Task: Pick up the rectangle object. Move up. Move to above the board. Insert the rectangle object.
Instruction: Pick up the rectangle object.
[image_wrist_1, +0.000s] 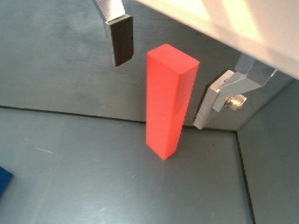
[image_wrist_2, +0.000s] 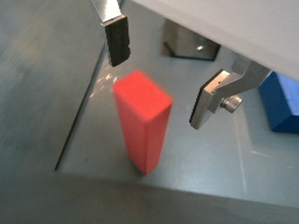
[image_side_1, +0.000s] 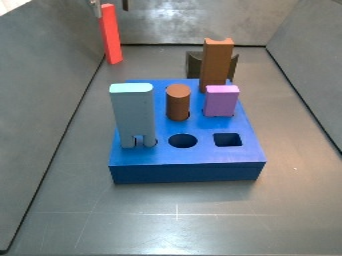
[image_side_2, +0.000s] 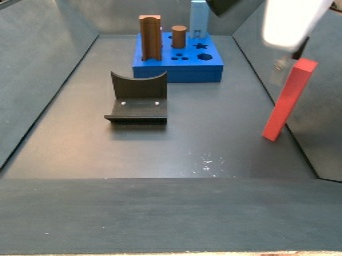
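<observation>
Currently: claw (image_wrist_1: 163, 74) spread above the rectangle object (image_wrist_1: 170, 103), no grasp yet.

Bar stands upright on the desk (image_side_1: 80, 150) close to a side wall and well apart from the board (image_side_1: 187, 150), which sits mid-desk with its pegs. In both wrist views the fingers (image_wrist_1: 121, 39) straddle the bar's top without touching; jaws are wide, presumably so the claw can descend around the slim faces. Contact looks absent, though the far pad is partly hidden. Fixture (image_side_2: 138, 98) stands off the path from bar to board in a side view, but a lift before traversing seems sensible. Square hole (image_side_1: 229, 140) in the board is free.
</observation>
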